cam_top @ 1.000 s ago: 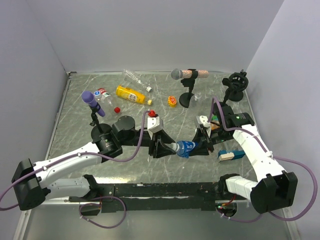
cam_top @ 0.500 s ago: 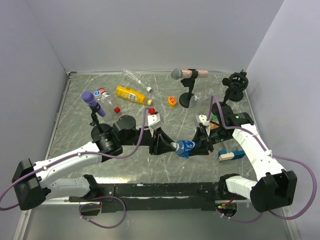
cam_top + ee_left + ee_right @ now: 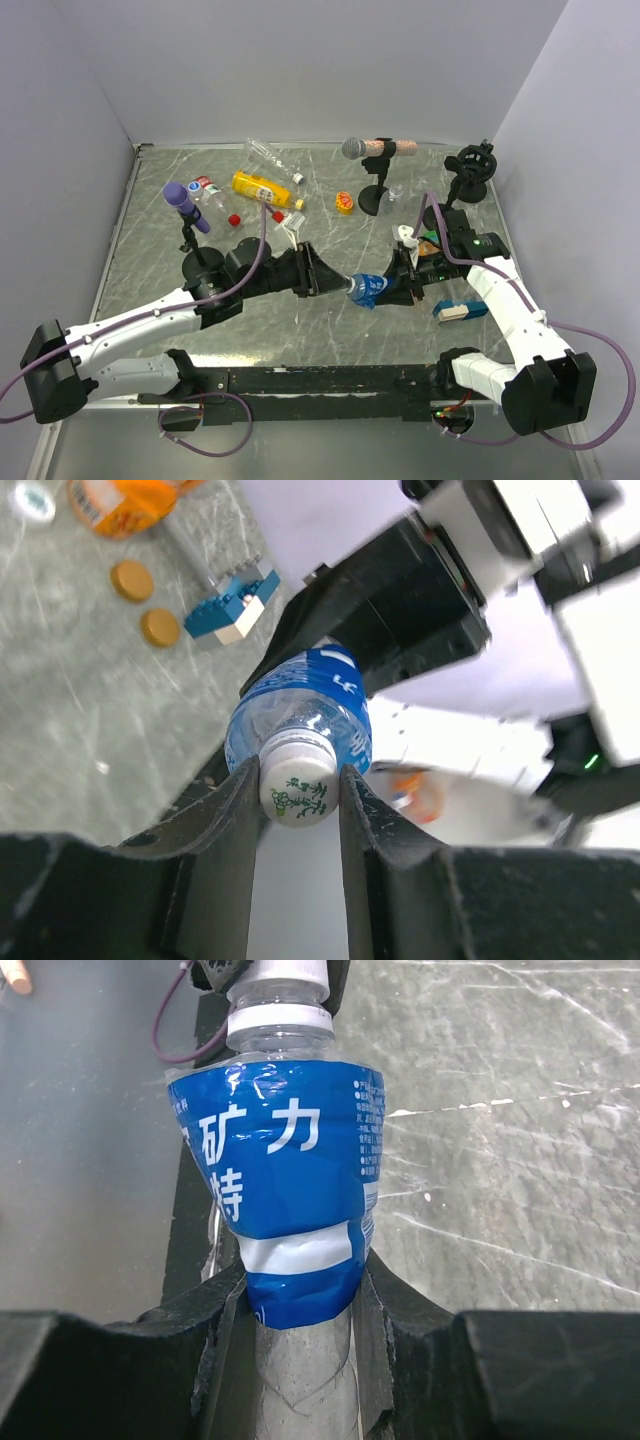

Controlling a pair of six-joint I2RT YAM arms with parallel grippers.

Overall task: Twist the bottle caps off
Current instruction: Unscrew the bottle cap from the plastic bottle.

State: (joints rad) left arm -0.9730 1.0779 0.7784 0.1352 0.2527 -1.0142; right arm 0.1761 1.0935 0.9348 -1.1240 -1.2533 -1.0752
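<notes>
A clear bottle with a blue label [image 3: 368,289] is held level above the table between my two grippers. My left gripper [image 3: 337,283] is shut on its white cap [image 3: 298,785], which has green print; one finger [image 3: 228,820] presses on each side of the cap. The bottle's blue label also shows in the left wrist view [image 3: 312,705]. My right gripper [image 3: 396,290] is shut on the bottle's body [image 3: 282,1180], its fingers [image 3: 400,1310] squeezing the lower label. The cap shows at the top of the right wrist view [image 3: 277,975].
At the back left lie a yellow bottle [image 3: 265,189], two clear bottles [image 3: 268,155] and loose red caps [image 3: 234,219]. A stubby orange bottle [image 3: 345,203], a purple-headed microphone [image 3: 186,208] and a grey-headed one [image 3: 360,148] stand around. A blue block [image 3: 460,308] lies at the right, near two orange-brown caps [image 3: 132,580].
My left wrist has turned about the cap, its camera swinging up and to the left. The bottle and both grippers have shifted slightly toward the back.
</notes>
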